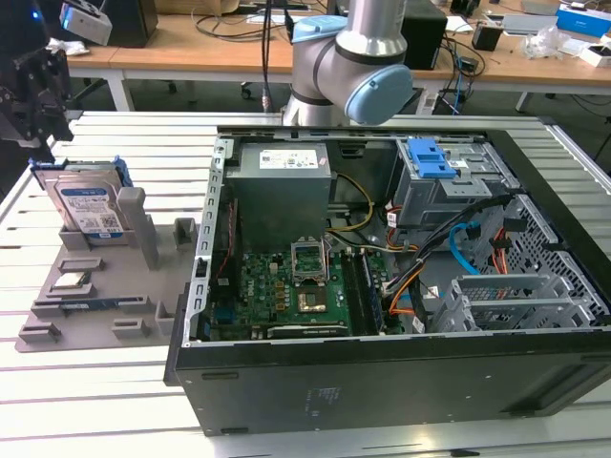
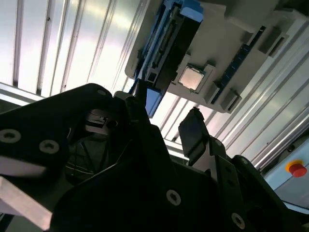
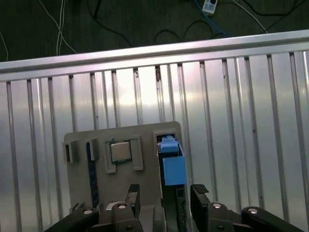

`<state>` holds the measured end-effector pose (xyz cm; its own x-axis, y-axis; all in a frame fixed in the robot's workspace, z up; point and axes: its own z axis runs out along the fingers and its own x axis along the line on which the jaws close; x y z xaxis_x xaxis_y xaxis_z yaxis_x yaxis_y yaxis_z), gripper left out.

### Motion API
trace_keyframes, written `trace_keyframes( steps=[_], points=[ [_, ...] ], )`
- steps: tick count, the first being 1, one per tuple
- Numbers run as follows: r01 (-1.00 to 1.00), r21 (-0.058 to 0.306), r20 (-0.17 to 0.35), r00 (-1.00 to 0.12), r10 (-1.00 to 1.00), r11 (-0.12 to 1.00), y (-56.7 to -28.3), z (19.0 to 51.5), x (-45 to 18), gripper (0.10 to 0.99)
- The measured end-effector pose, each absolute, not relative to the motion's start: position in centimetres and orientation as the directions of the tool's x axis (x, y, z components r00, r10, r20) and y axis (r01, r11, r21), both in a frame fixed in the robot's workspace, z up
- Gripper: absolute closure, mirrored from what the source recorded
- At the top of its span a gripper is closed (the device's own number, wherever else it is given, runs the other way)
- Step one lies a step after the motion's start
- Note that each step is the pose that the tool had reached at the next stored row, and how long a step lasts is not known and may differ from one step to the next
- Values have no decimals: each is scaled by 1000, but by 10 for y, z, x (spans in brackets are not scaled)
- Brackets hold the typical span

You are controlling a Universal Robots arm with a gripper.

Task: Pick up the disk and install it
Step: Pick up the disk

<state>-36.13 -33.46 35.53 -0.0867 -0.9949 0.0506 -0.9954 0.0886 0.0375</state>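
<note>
Near the slatted metal tabletop [image 1: 95, 401] edge on the exterior view's left, the disk [image 1: 91, 208] — a silver metal hard drive framed by a bright blue plastic bracket — stands upright in a grey plastic holder tray [image 1: 143, 310]. The black pincer [image 3: 165, 195] hangs above it — spread wide, holding nothing.

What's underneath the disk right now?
The disk stands upright in a slot of the gray fixture tray, which lies on the slatted table. The disk's bottom edge is hidden inside the slot.
</note>
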Motion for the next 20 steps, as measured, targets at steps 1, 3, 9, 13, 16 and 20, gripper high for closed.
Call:
trace_keyframes(
  steps=[1, 3, 9, 13, 16, 20],
  points=[
    [-996, 37, 50, -81, -995, 83, -332, 352, -361, 545],
    [-996, 37, 51, -78, -996, 80, -332, 348, -361, 545],
    [-999, 38, 40, -35, -999, 37, -330, 334, -361, 545],
    [-999, 38, 39, -21, -999, 23, -330, 327, -361, 545],
    [-999, 38, 39, -20, -999, 21, -330, 317, -361, 545],
    [-999, 38, 40, -20, -999, 21, -330, 307, -361, 545]
  ],
)
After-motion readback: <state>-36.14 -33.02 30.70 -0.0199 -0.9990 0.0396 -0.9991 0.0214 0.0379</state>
